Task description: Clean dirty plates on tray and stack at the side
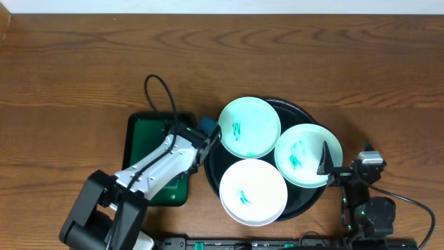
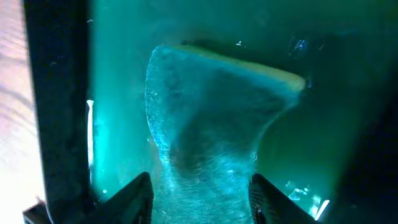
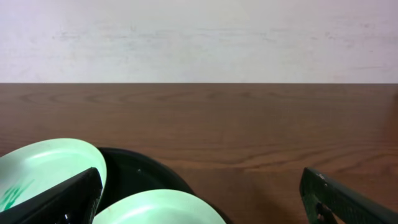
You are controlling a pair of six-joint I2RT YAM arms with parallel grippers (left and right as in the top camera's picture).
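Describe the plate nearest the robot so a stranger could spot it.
On the wooden table, find the round black tray holding three plates. This plate sits at the tray's edge on the robot's side. It is the whitest, with the smallest teal mark.

On the table (image 1: 83,69), the round tray (image 1: 304,200) is set just to the right of the rectangular tray (image 1: 142,139). Three plates are laid on the round tray: the rear-left plate (image 1: 250,126), the right plate (image 1: 308,154), which overhangs its rim, and the front plate (image 1: 253,191). A sponge (image 2: 211,124) is laid in the rectangular tray.
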